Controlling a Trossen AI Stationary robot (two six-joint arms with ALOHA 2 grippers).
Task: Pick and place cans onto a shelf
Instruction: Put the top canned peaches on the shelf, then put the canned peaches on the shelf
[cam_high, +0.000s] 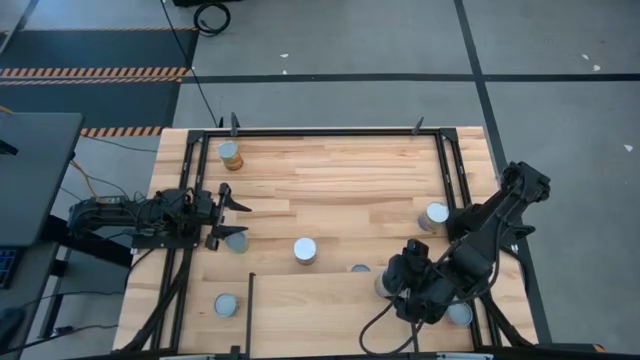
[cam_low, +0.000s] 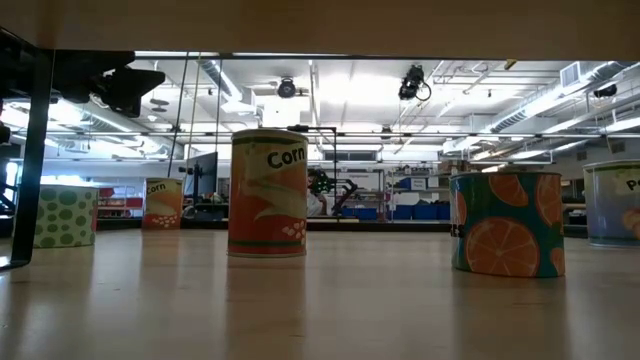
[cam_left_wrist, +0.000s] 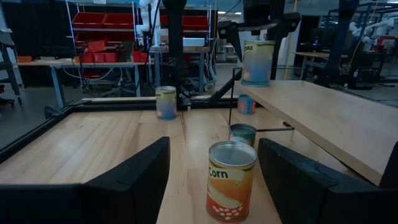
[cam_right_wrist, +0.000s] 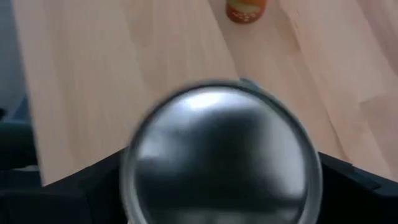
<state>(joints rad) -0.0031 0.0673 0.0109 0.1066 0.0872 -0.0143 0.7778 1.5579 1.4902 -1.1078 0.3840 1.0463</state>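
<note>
**Both arms lined up on cans, neither lifted**

I have the left gripper (cam_high: 232, 222) near the worktop's left edge, fingers (cam_left_wrist: 130, 180) spread wide, because the corn can (cam_left_wrist: 231, 180) stands just ahead between them. My right gripper (cam_right_wrist: 217, 186) sits at the shelf's (cam_high: 300, 310) right end, at a silver-topped can (cam_right_wrist: 221, 149); whether it grips I cannot tell. All the cans stand upright, long axis vertical

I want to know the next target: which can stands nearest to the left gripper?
The green-dotted can just below the open left gripper; every other can stands farther away.
</note>
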